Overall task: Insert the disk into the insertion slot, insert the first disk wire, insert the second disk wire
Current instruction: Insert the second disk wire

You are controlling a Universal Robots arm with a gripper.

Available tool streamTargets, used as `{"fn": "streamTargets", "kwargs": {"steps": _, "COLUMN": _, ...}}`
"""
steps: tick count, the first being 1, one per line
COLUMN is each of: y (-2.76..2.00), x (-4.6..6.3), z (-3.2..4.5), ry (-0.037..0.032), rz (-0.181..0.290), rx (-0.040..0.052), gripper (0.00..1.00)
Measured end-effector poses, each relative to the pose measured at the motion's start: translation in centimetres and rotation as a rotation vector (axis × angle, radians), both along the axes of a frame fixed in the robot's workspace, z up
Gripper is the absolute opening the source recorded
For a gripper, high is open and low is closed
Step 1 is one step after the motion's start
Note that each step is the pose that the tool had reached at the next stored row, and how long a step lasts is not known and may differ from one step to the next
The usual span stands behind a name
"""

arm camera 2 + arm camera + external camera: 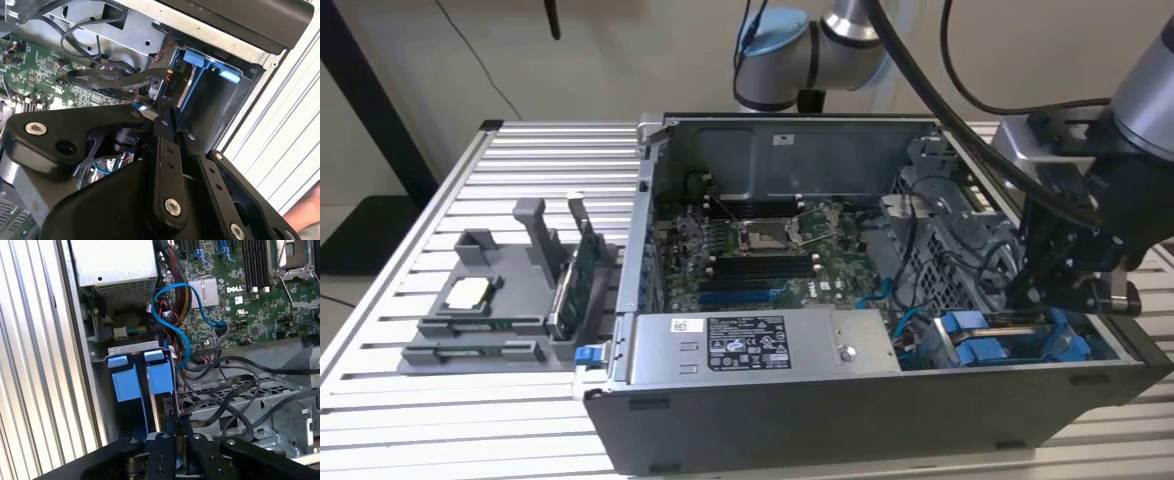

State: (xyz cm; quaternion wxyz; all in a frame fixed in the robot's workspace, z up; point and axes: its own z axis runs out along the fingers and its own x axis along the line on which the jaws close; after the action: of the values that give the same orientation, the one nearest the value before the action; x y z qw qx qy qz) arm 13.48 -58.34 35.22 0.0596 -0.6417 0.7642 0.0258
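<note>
You have a computer case (pixel 854 420) of matt dark-grey painted metal on a table (pixel 400 420) of ribbed, pale brushed metal. The insertion slot (pixel 131 348) is bare grey sheet metal with smooth bright-blue plastic rails. The gripper (pixel 165 117) is matt black, with shiny screw heads. The power-supply box (pixel 761 345) is dull grey metal with a paper label.

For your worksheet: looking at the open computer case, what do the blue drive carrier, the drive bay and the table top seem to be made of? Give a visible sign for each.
Carrier: probably plastic, with an even bright blue, smooth matte moulded face.
Drive bay: likely sheet metal, grey, thin with a folded edge.
Table top: seemingly aluminium, pale silvery ribbed slats with a dull sheen.
</note>
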Motion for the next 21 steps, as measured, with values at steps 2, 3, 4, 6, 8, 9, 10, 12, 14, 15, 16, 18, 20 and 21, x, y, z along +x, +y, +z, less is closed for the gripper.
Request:
{"fn": "streamTargets", "kwargs": {"steps": 2, "y": 0.0, "x": -0.03, "z": -0.16, "ry": -0.0014, "rz": 0.001, "rx": 0.0002, "gripper": 0.16}}
{"fn": "streamTargets", "kwargs": {"steps": 3, "y": -0.01, "x": -0.06, "z": -0.22, "ry": -0.002, "rz": 0.001, "rx": 0.0001, "gripper": 0.16}}
{"fn": "streamTargets", "kwargs": {"steps": 4, "y": 0.0, "x": -0.08, "z": -0.25, "ry": -0.0025, "rz": 0.002, "rx": 0.0, "gripper": 0.16}}
{"fn": "streamTargets", "kwargs": {"steps": 6, "y": 0.0, "x": -0.08, "z": -0.35, "ry": -0.0034, "rz": 0.003, "rx": 0.0002, "gripper": 0.16}}
{"fn": "streamTargets", "kwargs": {"steps": 8, "y": 0.0, "x": -0.09, "z": -0.42, "ry": -0.0038, "rz": 0.004, "rx": 0.0003, "gripper": 0.16}}
{"fn": "streamTargets", "kwargs": {"steps": 9, "y": 0.01, "x": -0.09, "z": -0.46, "ry": -0.0039, "rz": 0.006, "rx": 0.0003, "gripper": 0.16}}
{"fn": "streamTargets", "kwargs": {"steps": 10, "y": 0.0, "x": -0.09, "z": -0.63, "ry": -0.0048, "rz": 0.009, "rx": 0.0002, "gripper": 0.16}}
{"fn": "streamTargets", "kwargs": {"steps": 12, "y": 0.01, "x": -0.09, "z": -0.72, "ry": -0.0052, "rz": 0.013, "rx": 0.0002, "gripper": 0.16}}
{"fn": "streamTargets", "kwargs": {"steps": 14, "y": 0.0, "x": -0.09, "z": -0.77, "ry": -0.0051, "rz": 0.018, "rx": 0.0, "gripper": 0.16}}
{"fn": "streamTargets", "kwargs": {"steps": 15, "y": 0.0, "x": -0.09, "z": -0.8, "ry": -0.0052, "rz": 0.021, "rx": 0.0001, "gripper": 0.16}}
{"fn": "streamTargets", "kwargs": {"steps": 16, "y": 0.01, "x": -0.08, "z": -0.82, "ry": -0.0051, "rz": 0.024, "rx": 0.0002, "gripper": 0.16}}
{"fn": "streamTargets", "kwargs": {"steps": 18, "y": 0.01, "x": -0.03, "z": -0.85, "ry": -0.0051, "rz": 0.032, "rx": 0.0003, "gripper": 0.16}}
{"fn": "streamTargets", "kwargs": {"steps": 20, "y": 0.02, "x": 0.02, "z": -0.87, "ry": -0.0052, "rz": 0.04, "rx": 0.0003, "gripper": 0.16}}
{"fn": "streamTargets", "kwargs": {"steps": 21, "y": 0.02, "x": 0.04, "z": -0.87, "ry": -0.0051, "rz": 0.044, "rx": 0.0003, "gripper": 0.16}}
